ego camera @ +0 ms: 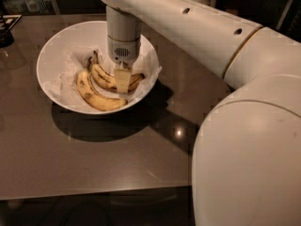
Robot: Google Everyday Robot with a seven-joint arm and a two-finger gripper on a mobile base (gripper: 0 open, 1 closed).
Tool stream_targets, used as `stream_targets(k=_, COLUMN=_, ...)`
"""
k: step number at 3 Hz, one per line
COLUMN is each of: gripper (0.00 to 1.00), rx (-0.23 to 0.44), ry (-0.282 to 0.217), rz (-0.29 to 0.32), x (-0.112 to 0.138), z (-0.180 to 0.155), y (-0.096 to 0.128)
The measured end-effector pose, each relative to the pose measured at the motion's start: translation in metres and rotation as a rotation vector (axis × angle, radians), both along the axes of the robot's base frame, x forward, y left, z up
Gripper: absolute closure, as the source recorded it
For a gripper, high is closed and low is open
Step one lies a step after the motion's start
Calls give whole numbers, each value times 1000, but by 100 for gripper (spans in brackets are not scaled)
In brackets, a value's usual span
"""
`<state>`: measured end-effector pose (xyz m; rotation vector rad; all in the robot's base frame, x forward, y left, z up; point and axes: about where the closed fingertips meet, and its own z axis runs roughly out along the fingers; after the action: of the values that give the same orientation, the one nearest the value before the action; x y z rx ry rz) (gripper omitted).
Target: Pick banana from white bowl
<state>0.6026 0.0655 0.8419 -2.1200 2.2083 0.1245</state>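
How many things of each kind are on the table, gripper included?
Bananas: 2, slim banana and thick banana
Bowl: 1
Paper: 1
Gripper: 1, down in the bowl at the slim banana
Total: 5

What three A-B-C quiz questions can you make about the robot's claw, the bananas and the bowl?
1. Where is the claw?
A) down inside the white bowl
B) resting on the bare table
C) holding a cup

2. How many bananas lie in the bowl?
A) one
B) two
C) five

3. How do the bananas look?
A) sliced
B) peeled
C) whole, skins on

Answers:
1 A, the claw hangs low in the bowl, right over the slim banana.
2 B, only the slim banana and the thicker banana lie on the paper.
3 C, both show yellow skin with dark marks.
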Motion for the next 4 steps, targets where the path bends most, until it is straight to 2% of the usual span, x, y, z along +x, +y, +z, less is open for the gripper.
stream_targets(k=1, gripper=100, rx=13, ry=-12, rz=4, x=1, z=0, y=3)
stream_targets(k=4, gripper=100, rx=168, ry=-131, rz=129, x=-37, z=66, y=-2)
